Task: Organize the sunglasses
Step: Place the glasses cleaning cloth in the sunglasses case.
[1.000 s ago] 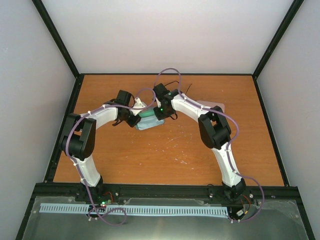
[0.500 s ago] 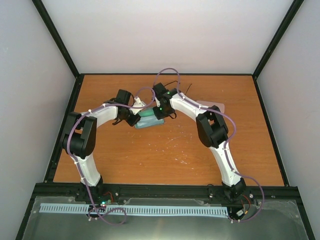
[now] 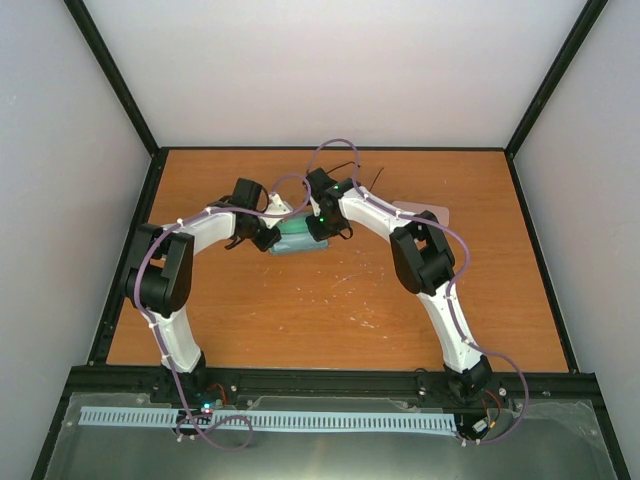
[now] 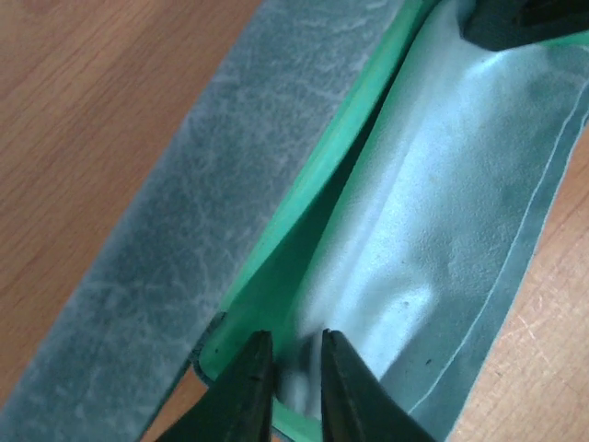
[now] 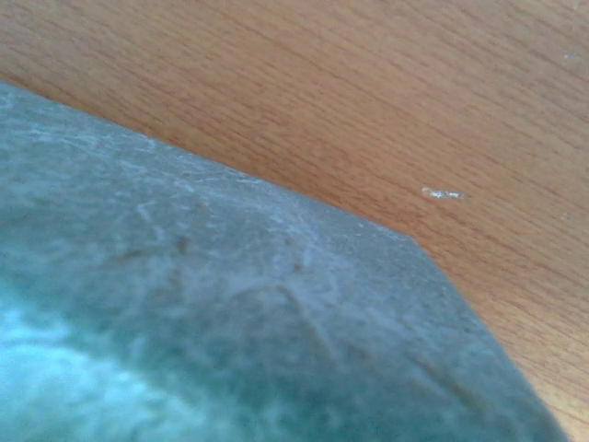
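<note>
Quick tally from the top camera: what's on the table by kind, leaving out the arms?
Blue-grey case, open, green inside: 1
Pale flat item, kind unclear: 1
Total: 2

— How many cases on the table [image 3: 300, 330]?
— One blue-grey case [image 3: 296, 245], green inside, at eleven o'clock from the table's middle. There is also one pale pink piece [image 3: 438, 213] at two o'clock. It is partly hidden, so I can't tell whether it is a case or a cloth.
— Sunglasses [image 3: 347, 166]?
— None that I can make out.
— And the robot?
— Two arms: left arm [image 3: 190, 240] and right arm [image 3: 425, 262].
</note>
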Available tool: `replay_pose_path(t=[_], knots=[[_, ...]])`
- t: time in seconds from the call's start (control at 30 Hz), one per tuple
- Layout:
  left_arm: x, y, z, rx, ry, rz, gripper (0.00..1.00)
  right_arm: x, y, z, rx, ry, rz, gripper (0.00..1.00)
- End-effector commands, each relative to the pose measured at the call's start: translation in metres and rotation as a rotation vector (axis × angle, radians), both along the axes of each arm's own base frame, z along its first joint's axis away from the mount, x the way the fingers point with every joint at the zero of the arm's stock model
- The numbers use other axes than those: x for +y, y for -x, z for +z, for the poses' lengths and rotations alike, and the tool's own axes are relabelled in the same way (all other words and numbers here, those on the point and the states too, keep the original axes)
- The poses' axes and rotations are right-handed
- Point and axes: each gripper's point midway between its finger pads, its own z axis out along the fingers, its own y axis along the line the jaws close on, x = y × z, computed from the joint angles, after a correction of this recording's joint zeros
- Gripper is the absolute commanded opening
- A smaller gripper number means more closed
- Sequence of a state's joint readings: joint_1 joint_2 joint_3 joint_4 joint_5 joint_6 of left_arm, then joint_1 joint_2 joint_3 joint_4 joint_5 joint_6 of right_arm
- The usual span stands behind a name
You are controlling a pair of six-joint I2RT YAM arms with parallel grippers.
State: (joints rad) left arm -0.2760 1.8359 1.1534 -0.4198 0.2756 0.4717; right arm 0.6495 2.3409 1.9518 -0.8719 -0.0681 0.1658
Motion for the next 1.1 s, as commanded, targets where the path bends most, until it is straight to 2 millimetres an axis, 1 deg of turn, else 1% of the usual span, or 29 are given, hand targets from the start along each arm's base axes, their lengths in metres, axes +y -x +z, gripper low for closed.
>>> replay_pose_path(t=[0.0,0.07,0.17,0.27,0.33,0.53,0.6,0.67,0.73,0.83,0.9,0.93,1.0,1.07], knots=[[0.002,-0.012,0.01,-0.051,-0.001,0.008,0.21,-0.002,-0.007,0.004,-0.011,-0.004,-0.02,0.08],[0.003,-0.011,0.011,-0.055,0.0,0.011,0.25,-0.002,-0.007,0.005,-0.013,-0.009,-0.025,0.1],[0.004,-0.009,0.013,-0.056,0.001,0.016,0.26,-0.001,-0.006,0.009,-0.017,-0.017,-0.028,0.14],[0.004,-0.006,0.015,-0.056,0.009,0.023,0.26,-0.002,-0.005,0.013,-0.025,-0.024,-0.034,0.2],[0.005,-0.004,0.018,-0.06,0.013,0.028,0.27,-0.002,-0.007,0.02,-0.04,-0.03,-0.041,0.22],[0.008,0.006,0.022,-0.062,0.017,0.042,0.27,-0.006,-0.007,0.048,-0.096,-0.057,-0.074,0.3],[0.009,0.009,0.024,-0.063,0.019,0.049,0.27,-0.007,-0.005,0.059,-0.113,-0.071,-0.084,0.33],[0.009,0.013,0.027,-0.066,0.028,0.053,0.27,-0.009,-0.002,0.067,-0.125,-0.085,-0.091,0.38],[0.009,0.016,0.03,-0.067,0.037,0.058,0.29,-0.011,0.0,0.076,-0.138,-0.097,-0.108,0.38],[0.01,0.02,0.035,-0.067,0.048,0.07,0.3,-0.02,0.002,0.091,-0.17,-0.111,-0.157,0.36],[0.011,0.022,0.041,-0.076,0.054,0.079,0.31,-0.031,-0.005,0.105,-0.204,-0.116,-0.222,0.37],[0.012,0.023,0.044,-0.085,0.053,0.082,0.32,-0.038,-0.01,0.111,-0.214,-0.119,-0.264,0.39],[0.014,0.021,0.05,-0.105,0.048,0.093,0.35,-0.057,-0.025,0.119,-0.21,-0.109,-0.372,0.51],[0.018,0.017,0.057,-0.126,0.038,0.108,0.42,-0.078,-0.045,0.122,-0.186,-0.115,-0.487,0.51]])
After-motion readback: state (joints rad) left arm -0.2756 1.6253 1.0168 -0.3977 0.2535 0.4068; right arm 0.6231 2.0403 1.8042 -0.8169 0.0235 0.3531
